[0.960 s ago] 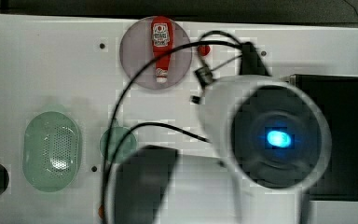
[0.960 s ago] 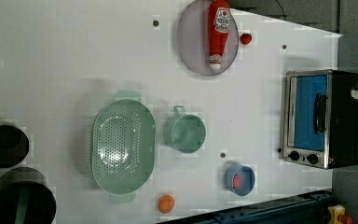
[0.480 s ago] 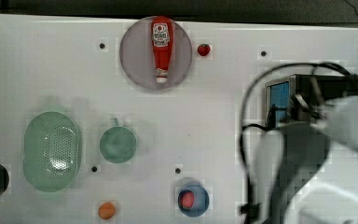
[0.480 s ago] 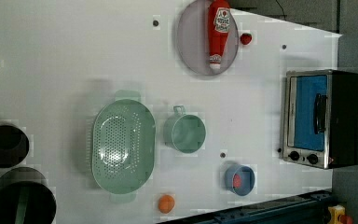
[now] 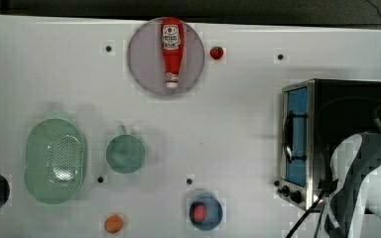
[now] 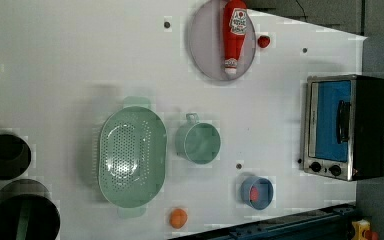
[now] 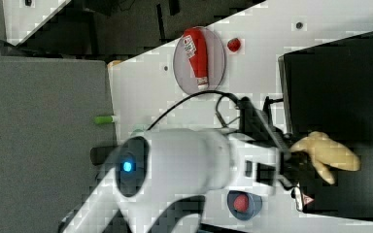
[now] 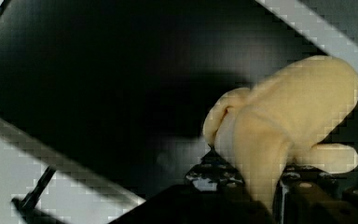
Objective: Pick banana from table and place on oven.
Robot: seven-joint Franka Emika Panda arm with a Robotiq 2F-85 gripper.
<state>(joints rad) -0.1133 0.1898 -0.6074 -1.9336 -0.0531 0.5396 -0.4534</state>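
Banana (image 7: 326, 156) clamped between gripper (image 7: 298, 167) fingers, carried over black top of oven (image 7: 340, 87); contact with top cannot be told. In right view, long axis runs toward right view's right, away from wrist, finger-like tips splayed. Release judged next: straight down. Banana: soft-looking, matte, lumpy, cream-yellow. Oven: boxy; top flat and dark, door blue-tinted glass, frame silver. Table (image 5: 238, 114): white, smooth.
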